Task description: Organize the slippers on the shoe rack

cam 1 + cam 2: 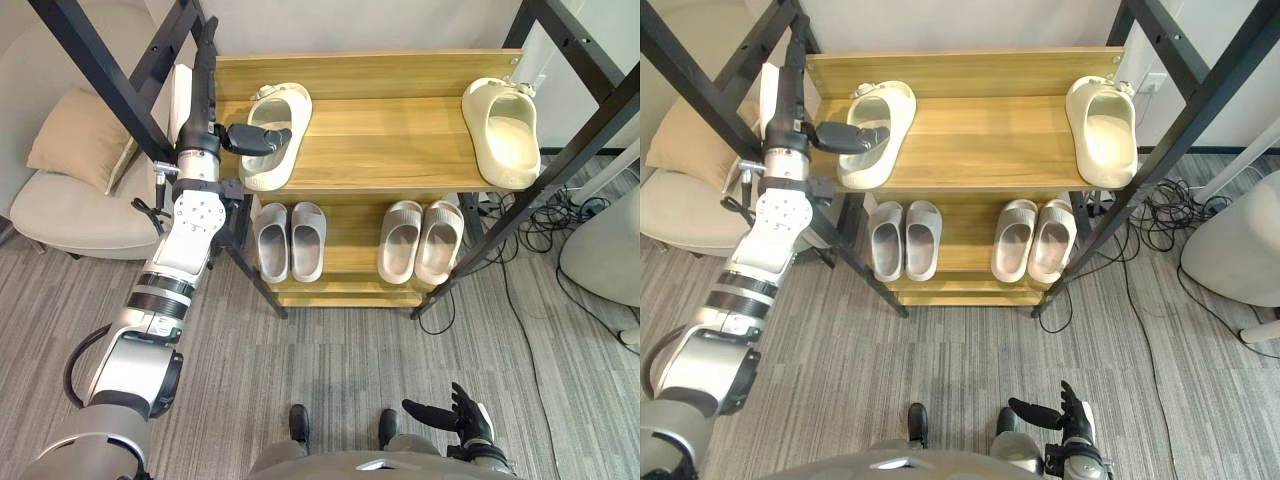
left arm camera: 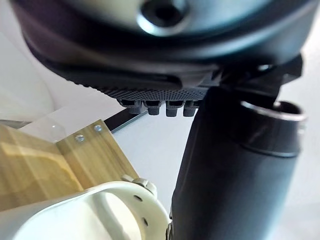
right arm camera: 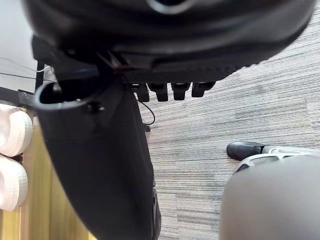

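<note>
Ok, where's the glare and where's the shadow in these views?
Left eye view: soft sheen on the top shelf between the left slipper and the right slipper; the lower shelf is darker beneath it. Left wrist view: bright glare patch on the shelf wood beside the left robot hand. Right wrist view: carpet evenly lit, no glare.

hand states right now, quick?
Left hand: open, fingers straight over the cream slipper, no grip seen.
Right hand: open, empty.
</note>
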Motion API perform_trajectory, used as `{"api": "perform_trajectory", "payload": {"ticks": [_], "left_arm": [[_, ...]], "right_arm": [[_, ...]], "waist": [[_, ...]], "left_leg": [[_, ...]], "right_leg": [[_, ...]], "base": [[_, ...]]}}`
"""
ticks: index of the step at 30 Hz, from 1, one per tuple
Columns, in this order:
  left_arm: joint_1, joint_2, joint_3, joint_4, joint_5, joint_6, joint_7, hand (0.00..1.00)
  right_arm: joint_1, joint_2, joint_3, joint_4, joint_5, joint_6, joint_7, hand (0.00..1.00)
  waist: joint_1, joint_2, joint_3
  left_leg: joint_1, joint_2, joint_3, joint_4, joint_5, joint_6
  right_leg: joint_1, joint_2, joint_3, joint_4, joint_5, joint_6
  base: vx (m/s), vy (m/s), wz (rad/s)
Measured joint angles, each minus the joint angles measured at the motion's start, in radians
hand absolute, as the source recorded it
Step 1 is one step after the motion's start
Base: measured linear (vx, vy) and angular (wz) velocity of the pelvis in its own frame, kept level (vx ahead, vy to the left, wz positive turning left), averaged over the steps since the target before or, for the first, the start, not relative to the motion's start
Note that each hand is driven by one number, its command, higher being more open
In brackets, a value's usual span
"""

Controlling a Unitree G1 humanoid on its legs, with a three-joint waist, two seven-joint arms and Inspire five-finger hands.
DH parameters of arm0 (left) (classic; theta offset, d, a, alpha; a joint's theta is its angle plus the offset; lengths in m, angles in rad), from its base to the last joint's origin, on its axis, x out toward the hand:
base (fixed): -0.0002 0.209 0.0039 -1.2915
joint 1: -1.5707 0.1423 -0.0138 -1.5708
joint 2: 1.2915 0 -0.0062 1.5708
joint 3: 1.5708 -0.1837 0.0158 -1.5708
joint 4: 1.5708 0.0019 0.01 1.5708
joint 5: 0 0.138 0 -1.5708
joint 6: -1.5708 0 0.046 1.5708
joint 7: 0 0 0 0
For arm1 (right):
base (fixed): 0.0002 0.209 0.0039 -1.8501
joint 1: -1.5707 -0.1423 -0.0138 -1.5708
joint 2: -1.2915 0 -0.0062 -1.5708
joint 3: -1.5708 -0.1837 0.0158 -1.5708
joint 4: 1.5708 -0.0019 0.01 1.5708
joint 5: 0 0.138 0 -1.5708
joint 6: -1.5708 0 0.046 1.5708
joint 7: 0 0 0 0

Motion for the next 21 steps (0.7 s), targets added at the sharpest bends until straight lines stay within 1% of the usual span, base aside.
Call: {"api": "perform_trajectory", "payload": {"ticks": [6,13,21], "left_arm": [[-0.046,0.008,0.001,0.0,0.031,0.0,0.01,1.0],[-0.063,0.032,0.001,0.0,0.051,0.006,0.011,1.0],[-0.088,0.086,0.001,0.004,0.152,0.026,0.014,1.0]], "right_arm": [[-0.001,0.002,0.001,-0.01,0.001,-0.001,0.001,1.0],[0.0,0.005,0.002,-0.021,0.002,-0.002,0.013,1.0],[0.0,0.008,0.012,-0.021,0.023,-0.003,0.017,1.0]], "waist": [[-0.005,-0.001,0.001],[-0.02,-0.003,0.002],[-0.022,-0.019,0.011]], "left_leg": [[-0.005,0.0,0.016,0.0,-0.002,0.003],[-0.005,0.001,0.015,0.0,-0.002,0.003],[-0.006,0.001,0.022,0.0,-0.004,0.006]], "right_leg": [[-0.012,-0.001,0.021,0.002,0.001,0.001],[-0.016,0.0,0.027,0.004,0.001,0.0],[-0.031,-0.001,0.04,0.011,0.001,0.001]], "base": [[0.01,0.011,-0.1],[0.01,0.003,-0.02],[-0.02,0.017,-0.04]]}}
